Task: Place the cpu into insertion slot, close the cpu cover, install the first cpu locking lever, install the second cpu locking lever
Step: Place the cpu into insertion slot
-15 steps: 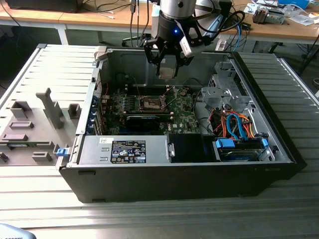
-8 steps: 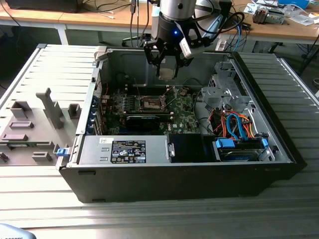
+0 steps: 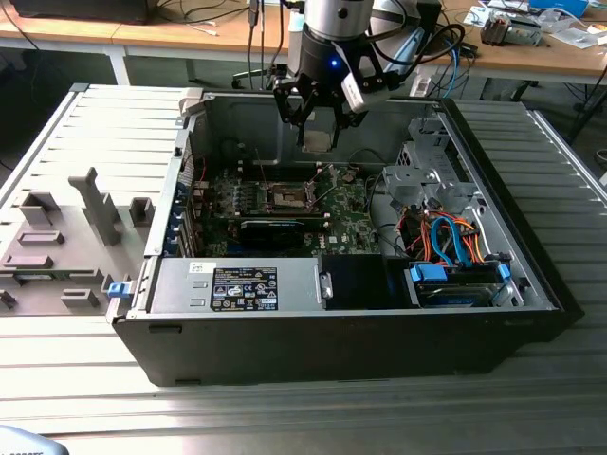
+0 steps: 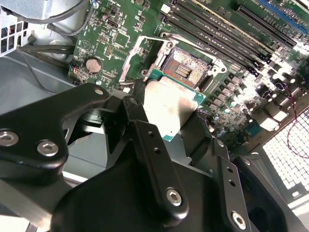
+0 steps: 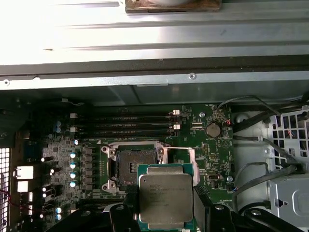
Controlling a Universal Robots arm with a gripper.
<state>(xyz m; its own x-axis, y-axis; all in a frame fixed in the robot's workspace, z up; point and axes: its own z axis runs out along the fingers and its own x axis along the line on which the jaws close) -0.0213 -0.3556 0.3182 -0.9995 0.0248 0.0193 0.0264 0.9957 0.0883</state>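
The gripper [image 3: 318,131] hangs inside the open computer case [image 3: 285,353], above the insertion slot [image 3: 287,197] on the motherboard [image 3: 353,224] and clear of it. Its two black fingers [image 5: 120,215] are clamped on opposite edges of the cpu [image 5: 165,197], which is held flat with its silvery metal top facing the cameras in both wrist views. In the first wrist view the cpu overlaps the near edge of the insertion slot [image 5: 134,162] without sitting in it, and the slot's dark contact field is bare. The cpu cover [image 5: 192,164] is swung open and lies just beside the insertion slot, on the side toward the round coin battery [image 5: 213,129]. The row of memory slots [image 5: 130,125] runs along the far side of the insertion slot. In the second wrist view the cpu [image 4: 169,104] shows between the fingers, partly covering the slot [image 4: 186,70].
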